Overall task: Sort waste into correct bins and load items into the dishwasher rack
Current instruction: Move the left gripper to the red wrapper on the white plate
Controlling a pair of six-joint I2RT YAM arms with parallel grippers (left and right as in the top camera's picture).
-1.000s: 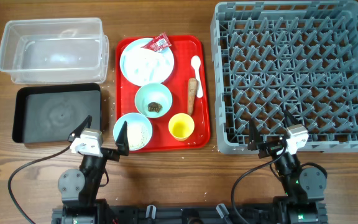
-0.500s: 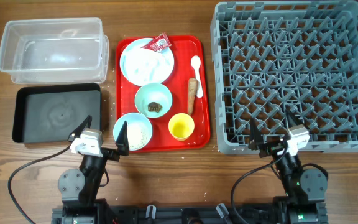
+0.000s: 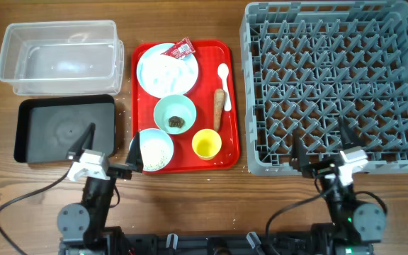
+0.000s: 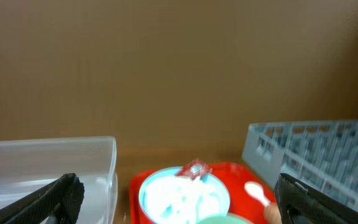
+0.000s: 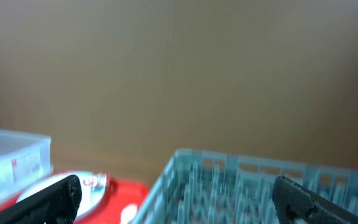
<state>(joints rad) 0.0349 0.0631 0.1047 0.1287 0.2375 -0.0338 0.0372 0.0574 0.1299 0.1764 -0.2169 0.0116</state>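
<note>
A clear tub [image 3: 60, 60] stands at the left, with a shallow black tray [image 3: 55, 131] just nearer. At centre, a pale blue plate [image 3: 144, 68] bears white paper [image 3: 170, 73], and a red wrapper [image 3: 183, 47] lies on its far rim. A white spoon [image 3: 224, 74] and a carrot stick [image 3: 219, 108] lie to the right. One blue-green bowl [image 3: 160, 110] holds a brown scrap [image 3: 176, 122] and a second bowl [image 3: 167, 161] holds rice [image 3: 156, 149]. A yellow cup [image 3: 207, 144] stands upright. The grey pegged rack [image 3: 331, 85] fills the right.

Count on the surface [image 3: 190, 202]: 1 dishwasher rack [image 3: 331, 71], 2 bins (clear tub [image 3: 62, 27], black tray [image 3: 48, 134]), 1 red serving tray [image 3: 227, 54], 1 plate [image 3: 167, 71], 2 bowls (rice bowl [image 3: 170, 145], scrap bowl [image 3: 162, 106]), 1 yellow cup [image 3: 207, 144], 1 spoon [image 3: 223, 74], 1 red wrapper [image 3: 181, 48], 1 carrot stick [image 3: 219, 108].
</note>
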